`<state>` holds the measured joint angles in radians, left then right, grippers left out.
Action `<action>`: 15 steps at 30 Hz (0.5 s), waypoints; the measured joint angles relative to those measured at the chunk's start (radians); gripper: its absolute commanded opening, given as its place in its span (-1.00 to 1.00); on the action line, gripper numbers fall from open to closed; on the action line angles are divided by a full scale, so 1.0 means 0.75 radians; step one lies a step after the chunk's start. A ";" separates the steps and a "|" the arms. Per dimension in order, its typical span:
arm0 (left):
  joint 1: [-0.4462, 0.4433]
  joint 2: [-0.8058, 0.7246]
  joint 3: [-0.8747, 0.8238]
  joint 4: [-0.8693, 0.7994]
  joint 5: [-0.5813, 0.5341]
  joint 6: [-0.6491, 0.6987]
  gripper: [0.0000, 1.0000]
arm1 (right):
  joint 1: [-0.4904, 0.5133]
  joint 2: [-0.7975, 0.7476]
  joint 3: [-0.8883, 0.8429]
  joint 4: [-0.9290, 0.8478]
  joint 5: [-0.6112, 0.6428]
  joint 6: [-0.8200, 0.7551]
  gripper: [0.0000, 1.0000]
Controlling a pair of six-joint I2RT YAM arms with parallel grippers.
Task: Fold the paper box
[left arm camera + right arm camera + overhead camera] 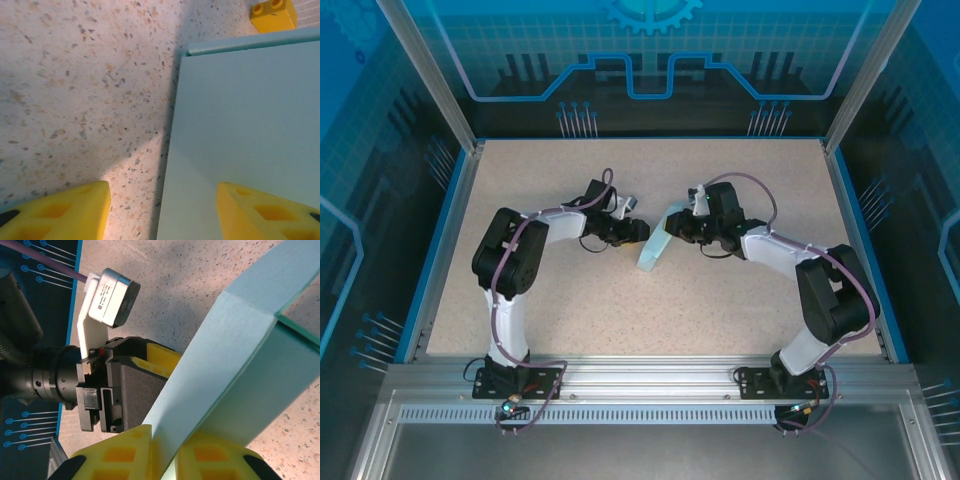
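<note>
Speckled beige tabletop sits inside a blue rim, with blue patterned panels standing around it. Near the middle of the surface, a little toward the far edge, the paper box is lifted at a tilt between the two arms. It is pale blue card with one panel creased against the next.

The right gripper pinches a panel of the card between its yellow fingers. From the right wrist, that raised panel crosses in front of the left gripper and hides part of it.

Seen from its own wrist, the left gripper is spread wide, one fingertip over bare table and the other over the card, gripping nothing. A small yellow studded brick lies on the table just beyond the card's far edge.
</note>
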<state>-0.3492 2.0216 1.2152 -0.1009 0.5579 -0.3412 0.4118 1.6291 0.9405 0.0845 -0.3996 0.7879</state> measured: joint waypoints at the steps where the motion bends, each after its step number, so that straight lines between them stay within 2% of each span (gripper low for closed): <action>1: -0.001 -0.010 -0.002 -0.003 -0.023 0.001 0.30 | 0.004 0.001 0.004 -0.008 0.008 0.001 -0.64; 7: 0.005 -0.194 -0.115 0.004 -0.201 0.014 0.53 | 0.017 0.026 0.032 -0.022 0.033 0.000 -0.64; 15: -0.018 -0.686 -0.491 0.190 -0.311 0.060 0.72 | 0.027 0.062 0.069 -0.020 0.034 0.000 -0.65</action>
<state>-0.3630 1.5070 0.8467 0.0418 0.3248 -0.2966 0.4324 1.6752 0.9920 0.0696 -0.3744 0.7879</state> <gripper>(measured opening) 0.847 0.179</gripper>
